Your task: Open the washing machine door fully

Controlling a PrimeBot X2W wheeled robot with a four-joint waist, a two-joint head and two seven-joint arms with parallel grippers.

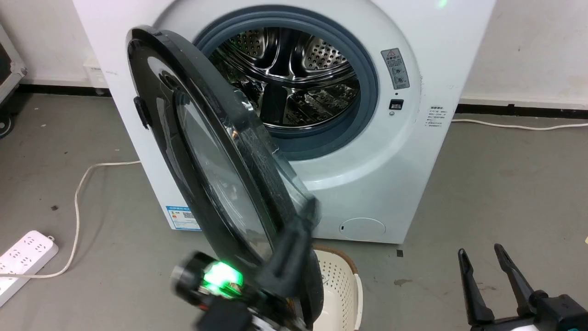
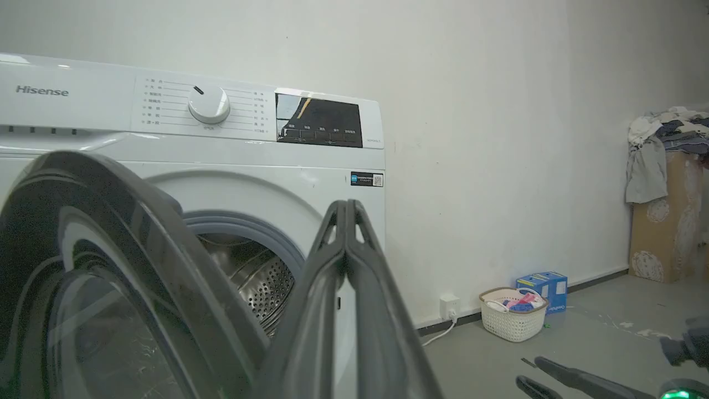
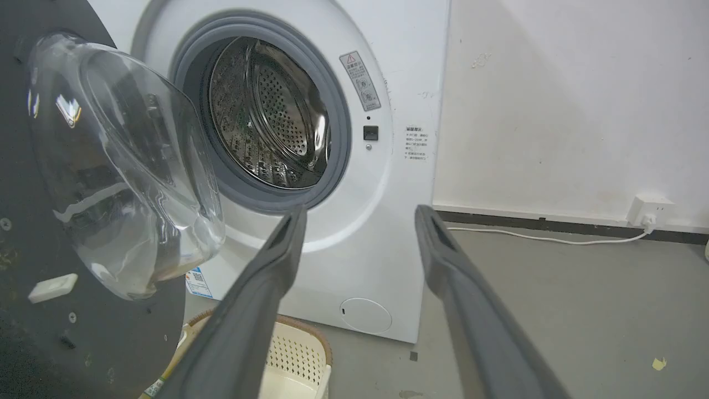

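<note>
The washing machine door [image 1: 206,151], a big glossy black disc with a clear glass bowl, stands swung out from the drum opening [image 1: 289,78], edge-on to the head view. My left gripper [image 1: 308,209] is shut with nothing in it. Its blurred fingers rise along the door's inner side by the glass bowl, and I cannot tell if they touch it. In the left wrist view the shut fingertips [image 2: 346,210] stand just right of the door's rim [image 2: 144,221]. My right gripper [image 1: 482,257] hangs open at the lower right, away from the door. The right wrist view shows the bowl [image 3: 122,166] left of its gripper [image 3: 360,216].
A cream perforated basket [image 1: 342,285] sits on the floor under the door's lower edge. A power strip [image 1: 25,257] and its cable lie at the left. A small round white flap [image 1: 363,229] is low on the machine. Farther right stand a laundry basket [image 2: 512,318] and a blue box [image 2: 545,285].
</note>
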